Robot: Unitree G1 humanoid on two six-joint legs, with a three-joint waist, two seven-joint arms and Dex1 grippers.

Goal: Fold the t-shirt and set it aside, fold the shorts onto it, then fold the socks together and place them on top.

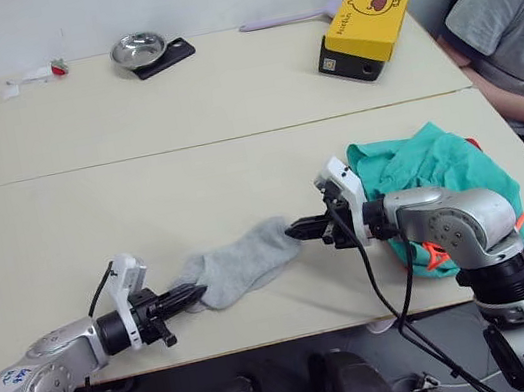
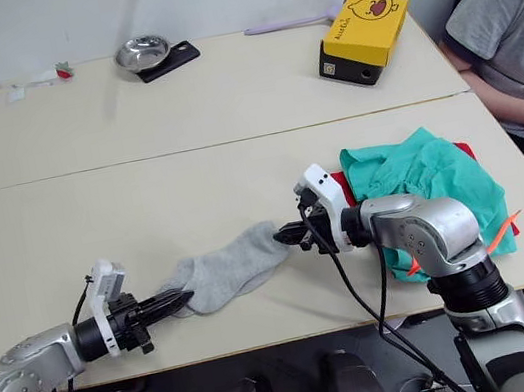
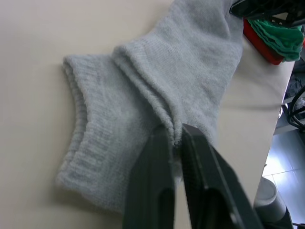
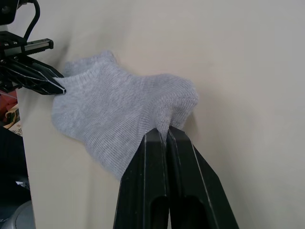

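My robot has two shiny silver metal arms with round joints. Each arm ends in a black gripper with two thin pointed black fingers: the left gripper and the right gripper. A small white box sits on each wrist. Thin black cables hang off both arms. I see a blue mark on the left arm's silver shell. The person at the far right wears a grey short-sleeved shirt.

Bare table ahead (shorts crowd right).
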